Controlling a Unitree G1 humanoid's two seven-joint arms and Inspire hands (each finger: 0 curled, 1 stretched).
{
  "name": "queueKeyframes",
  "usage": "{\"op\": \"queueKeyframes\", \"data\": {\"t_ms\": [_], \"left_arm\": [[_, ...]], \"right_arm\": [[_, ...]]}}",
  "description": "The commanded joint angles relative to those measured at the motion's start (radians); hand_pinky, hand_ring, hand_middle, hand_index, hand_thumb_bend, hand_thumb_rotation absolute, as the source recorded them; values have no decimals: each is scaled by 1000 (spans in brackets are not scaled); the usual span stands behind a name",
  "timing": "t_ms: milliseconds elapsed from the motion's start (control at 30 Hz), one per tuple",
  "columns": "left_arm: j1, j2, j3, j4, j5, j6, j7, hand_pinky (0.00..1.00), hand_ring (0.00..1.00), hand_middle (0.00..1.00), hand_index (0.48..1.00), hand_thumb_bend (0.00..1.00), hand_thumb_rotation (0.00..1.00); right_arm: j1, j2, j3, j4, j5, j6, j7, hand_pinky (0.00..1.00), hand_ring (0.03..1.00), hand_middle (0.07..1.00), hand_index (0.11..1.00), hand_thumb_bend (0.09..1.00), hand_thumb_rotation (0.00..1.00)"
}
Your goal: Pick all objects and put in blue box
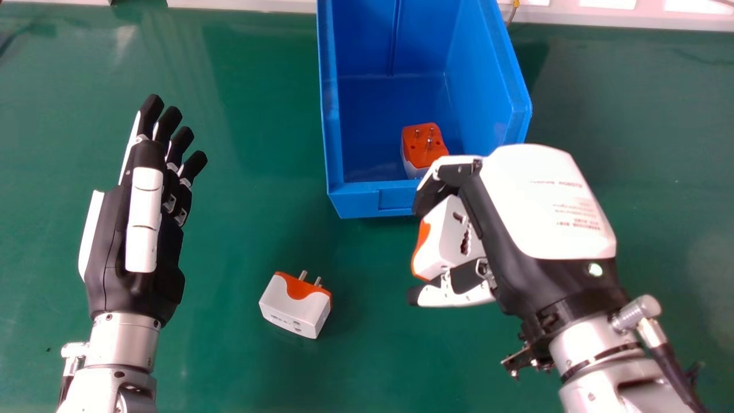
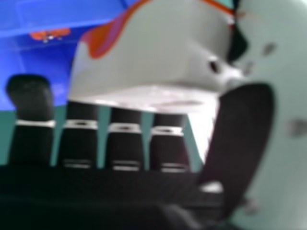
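My right hand [image 1: 545, 201] is curled round a white and orange adapter [image 1: 449, 241], just in front of the blue box's near right corner. In the right hand view the held adapter [image 2: 148, 57] rests between the fingers [image 2: 76, 139] and the thumb. A second adapter [image 1: 295, 304] lies on the green table with its pins pointing away from me. Inside the blue box [image 1: 361, 198], another adapter [image 1: 423, 146] sits near the front wall, pins up. Over the table's left side is my left hand [image 1: 137, 229], open and holding nothing.
The green table [image 1: 241, 172] extends around the box on both sides. A pale ledge [image 1: 241, 6] runs along the table's far edge. The box's near wall and right wall stand close to my right hand.
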Motion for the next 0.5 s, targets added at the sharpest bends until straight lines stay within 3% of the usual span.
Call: {"op": "queueKeyframes", "data": {"t_ms": [0,133,267,367,467], "left_arm": [[-5,0,-7,-15,12,-28,-4,941,972,977,965,755,820],[2,-2,-17,-27,10,-22,-5,938,969,975,962,755,820],[4,-7,-26,-32,30,-32,13,938,969,975,962,755,820],[3,-9,-27,-24,35,-42,9,938,969,975,962,755,820],[1,-10,-27,-17,31,-44,4,938,968,974,961,762,815]], "right_arm": [[-16,6,-25,-39,12,-6,-9,202,275,408,497,521,1],[-30,6,-53,-39,28,-8,-14,205,275,406,495,520,1],[-81,13,-82,-37,45,-11,-26,205,275,406,495,520,1],[-139,14,-99,-28,33,-6,-27,205,275,406,495,520,1],[-212,16,-107,-1,16,-7,-31,207,274,402,494,519,0]]}}
